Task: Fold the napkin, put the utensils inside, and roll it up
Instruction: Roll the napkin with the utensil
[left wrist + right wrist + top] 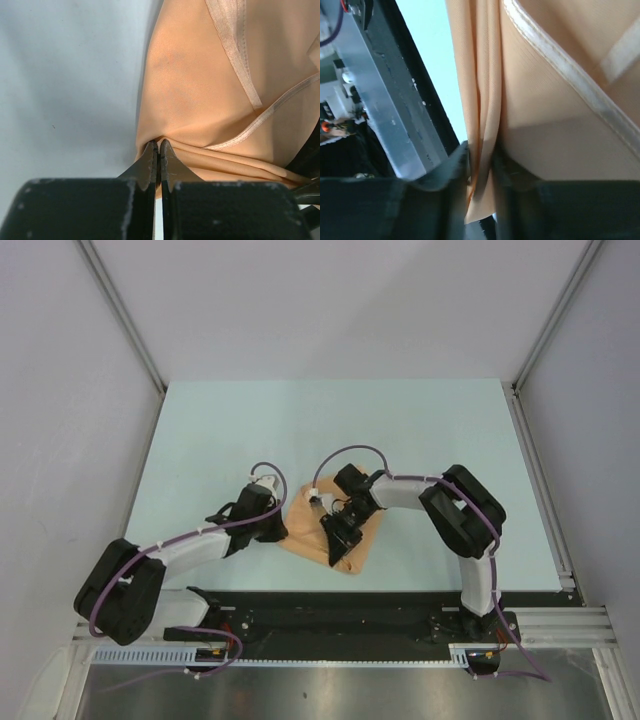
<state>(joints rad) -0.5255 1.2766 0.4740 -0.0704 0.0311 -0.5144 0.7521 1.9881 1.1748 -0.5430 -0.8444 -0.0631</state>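
The peach-orange napkin (308, 530) lies folded and bunched on the pale table near the front edge, between the two arms. My left gripper (279, 531) is shut on the napkin's left edge; in the left wrist view its jaws pinch a fold of the cloth (200, 100) at the tips (158, 146). My right gripper (337, 552) is slightly open around the napkin's near right part; in the right wrist view several layers of cloth (555, 100) hang between its jaws (481, 165). The utensil is hidden.
The pale green table (330, 430) extends behind the napkin. The black base rail (330, 615) runs along the front edge, close to the right gripper; it also shows in the right wrist view (395, 115). Grey walls enclose the sides.
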